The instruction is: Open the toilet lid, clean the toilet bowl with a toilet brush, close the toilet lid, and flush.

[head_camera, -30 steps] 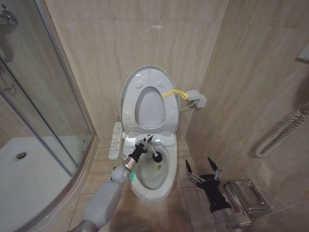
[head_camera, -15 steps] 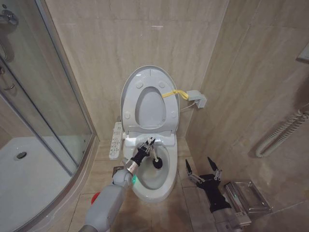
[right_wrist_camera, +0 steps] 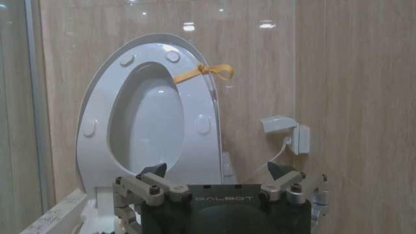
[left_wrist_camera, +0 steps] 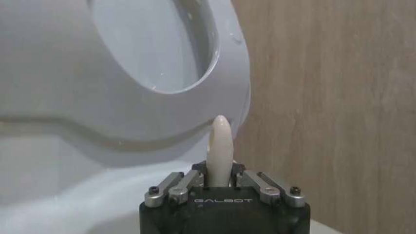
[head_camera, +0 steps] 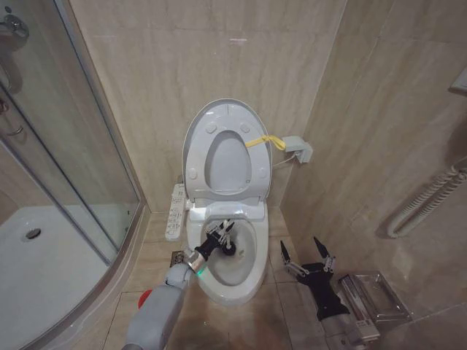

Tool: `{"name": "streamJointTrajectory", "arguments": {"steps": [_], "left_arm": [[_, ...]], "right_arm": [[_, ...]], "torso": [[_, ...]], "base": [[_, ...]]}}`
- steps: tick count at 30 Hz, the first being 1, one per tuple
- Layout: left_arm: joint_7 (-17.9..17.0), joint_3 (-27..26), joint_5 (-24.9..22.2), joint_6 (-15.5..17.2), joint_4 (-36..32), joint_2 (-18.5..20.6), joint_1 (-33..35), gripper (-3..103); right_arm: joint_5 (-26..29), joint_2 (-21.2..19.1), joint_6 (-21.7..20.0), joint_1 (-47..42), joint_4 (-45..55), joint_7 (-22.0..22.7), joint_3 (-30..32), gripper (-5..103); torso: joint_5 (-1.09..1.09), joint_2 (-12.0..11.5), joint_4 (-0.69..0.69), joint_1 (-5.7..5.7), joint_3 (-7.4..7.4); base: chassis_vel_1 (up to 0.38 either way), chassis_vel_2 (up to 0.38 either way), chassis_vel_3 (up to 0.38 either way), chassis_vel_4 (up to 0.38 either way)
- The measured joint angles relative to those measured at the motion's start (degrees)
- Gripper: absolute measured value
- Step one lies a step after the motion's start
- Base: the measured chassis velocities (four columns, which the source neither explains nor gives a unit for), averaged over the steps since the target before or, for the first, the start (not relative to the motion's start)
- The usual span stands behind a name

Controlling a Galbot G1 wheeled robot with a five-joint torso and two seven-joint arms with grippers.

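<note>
Scrubbing step: the left gripper [head_camera: 221,235], clamped on the brush [head_camera: 228,246], works its head inside the bowl [head_camera: 248,273]; lid [head_camera: 195,138] up. Right gripper [head_camera: 305,257] idles open, right. Next: reach remaining stains.

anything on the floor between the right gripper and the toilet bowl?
No. In the head view, bare brown floor tile separates the open right gripper from the toilet bowl; nothing lies on that stretch.
</note>
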Motion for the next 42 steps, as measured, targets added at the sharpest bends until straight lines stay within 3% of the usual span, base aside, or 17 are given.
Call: {"name": "streamJointTrajectory", "arguments": {"steps": [5,12,22,27,31,42], "left_arm": [[-0.1,0.5,1.0,-0.1,-1.6,0.4,-0.5,22],[-1.1,3.5,-6.5,1.5,-6.4,-0.5,0.1,22],[0.7,1.3,-5.0,0.0,-1.0,-0.9,0.2,22],[0.6,2.0,-6.1,0.3,-3.9,-0.8,0.1,22],[-0.4,4.2,-9.5,2.1,-7.8,-1.5,0.1,22],[1.6,-0.3,-4.4,-0.5,-2.4,-1.0,1.9,22]], "right_arm": [[0.0,0.0,0.0,0.0,0.0,0.0,0.0,100],[0.0,0.0,0.0,0.0,0.0,0.0,0.0,100],[0.0,0.0,0.0,0.0,0.0,0.0,0.0,100],[0.0,0.0,0.0,0.0,0.0,0.0,0.0,100],[0.0,0.0,0.0,0.0,0.0,0.0,0.0,100],[0.0,0.0,0.0,0.0,0.0,0.0,0.0,100]], "torso": [[0.0,0.0,0.0,0.01,0.01],[0.0,0.0,0.0,0.01,0.01],[0.01,0.0,0.04,0.01,0.0],[0.01,0.0,0.02,0.01,0.0],[0.01,0.0,-0.01,0.01,0.0],[0.02,0.0,0.05,0.01,0.0]], "base": [[0.0,0.0,0.0,0.0],[0.0,0.0,0.0,0.0],[0.0,0.0,0.0,0.0],[0.0,0.0,0.0,0.0],[0.0,0.0,0.0,0.0],[0.0,0.0,0.0,0.0]]}}
